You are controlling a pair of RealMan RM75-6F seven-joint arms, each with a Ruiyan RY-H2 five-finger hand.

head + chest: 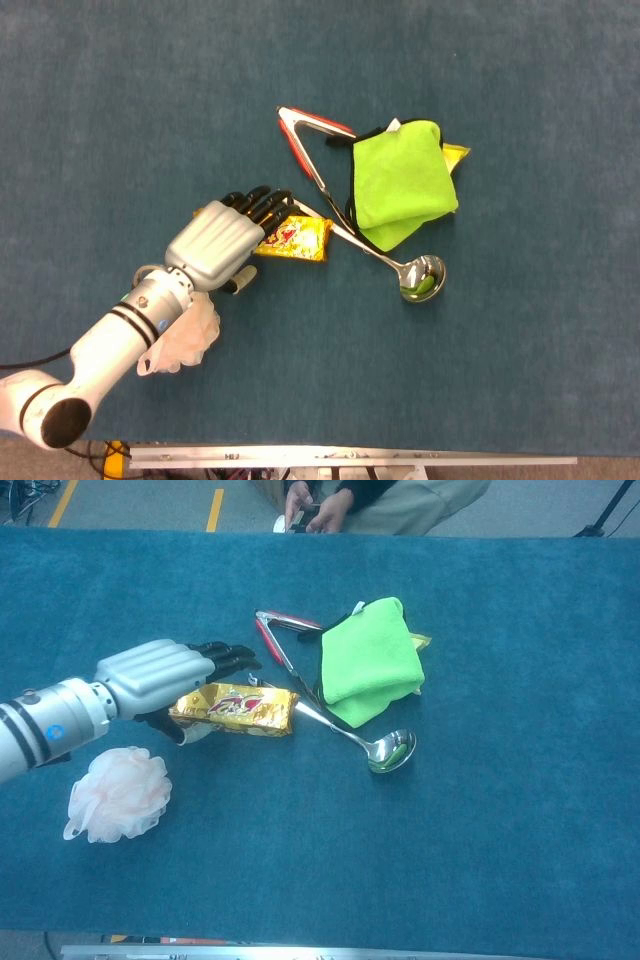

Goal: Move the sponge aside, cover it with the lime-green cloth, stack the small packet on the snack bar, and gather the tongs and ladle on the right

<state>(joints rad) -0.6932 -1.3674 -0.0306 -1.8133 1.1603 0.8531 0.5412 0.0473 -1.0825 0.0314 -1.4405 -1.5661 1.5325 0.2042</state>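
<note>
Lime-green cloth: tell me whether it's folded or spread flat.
Folded. The lime-green cloth shows doubled layers with a lower flap sticking out, lying over part of the tongs.

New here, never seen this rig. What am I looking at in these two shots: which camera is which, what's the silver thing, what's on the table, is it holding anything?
Both shots come from the robot's own cameras: the head view looks almost straight down, the chest view looks across the table from lower and further forward. The silver thing is the robot's left hand, a five-finger hand on a jointed arm driven remotely by a person. The right hand is not in either shot.

On the blue table lie a pale pink mesh sponge, a gold-wrapped snack bar, red-handled tongs, a steel ladle and a lime-green cloth folded over part of the tongs. A yellow corner peeks out from under the cloth.

The left hand hovers over the snack bar's near end, fingers apart, holding nothing. The sponge lies free beside the forearm.
</note>
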